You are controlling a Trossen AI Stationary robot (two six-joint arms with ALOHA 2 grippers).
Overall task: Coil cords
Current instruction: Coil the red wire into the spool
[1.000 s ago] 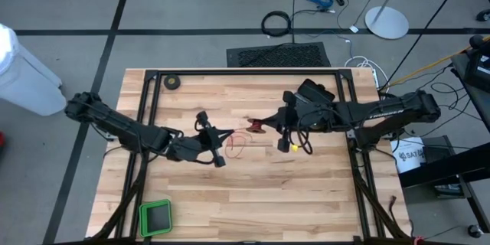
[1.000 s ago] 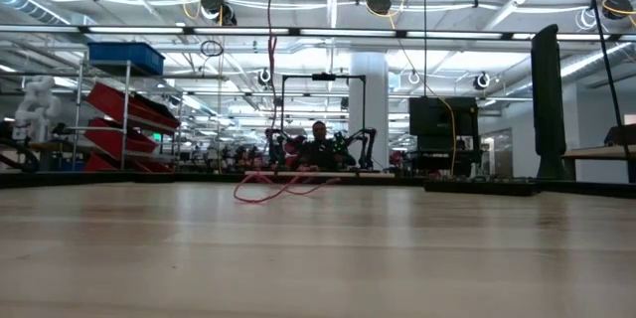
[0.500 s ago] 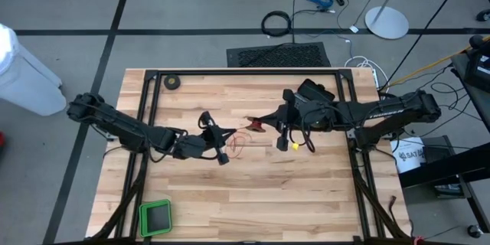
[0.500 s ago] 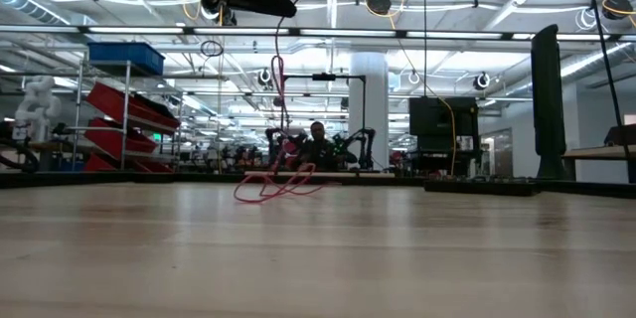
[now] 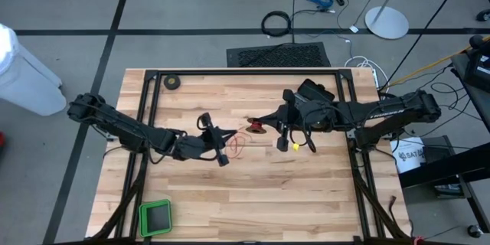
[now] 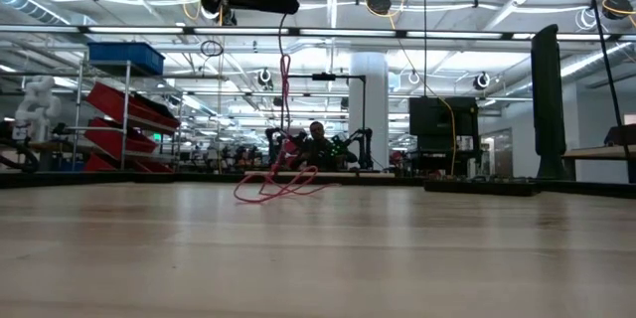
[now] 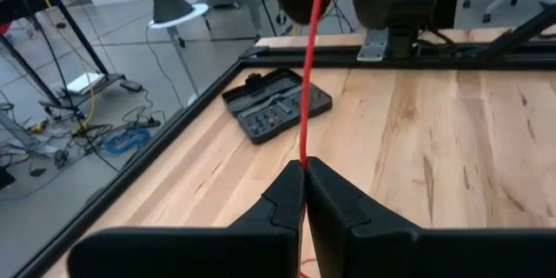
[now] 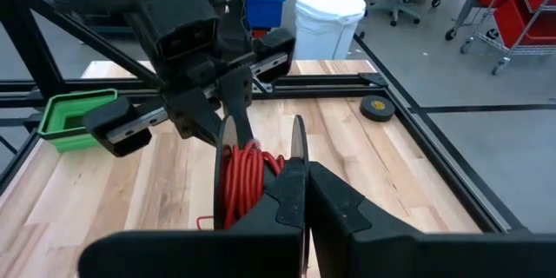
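The cord is a thin red wire (image 5: pixel 239 142), partly wound on a small black reel (image 8: pixel 248 174). Over the middle of the table my right gripper (image 8: pixel 304 169) is shut on the reel (image 5: pixel 258 128) and holds it in the air. My left gripper (image 7: pixel 304 167), just left of the reel in the high view (image 5: pixel 228 135), is shut on the wire. From there the wire (image 6: pixel 285 89) drops to slack loops (image 6: pixel 281 185) lying on the wood. My left gripper pinches a single strand of the red wire (image 7: pixel 303 149) between its two fingertips, coming nearly level from the table's left. The strand runs straight up from the fingertips to the reel. Below the hold the wire hangs down to the loops on the table. My right gripper pinches the rim of one reel flange (image 8: pixel 298 143) between its two fingers, coming nearly level from the table's right. The reel is lifted clear and stands on edge, with its red windings beside the fingers.
A black tape roll (image 5: pixel 173 82) lies at the far left corner and a green tray (image 5: pixel 155 217) at the near left. An open black tool case (image 7: pixel 276 102) sits at the far right. A black frame rail (image 5: pixel 230 71) borders the table. Bare wood lies along the near side.
My left gripper has come down toward the table and edged toward the reel, keeping the wire. The hanging strand has shifted with it. The loops on the table have stayed where they were.
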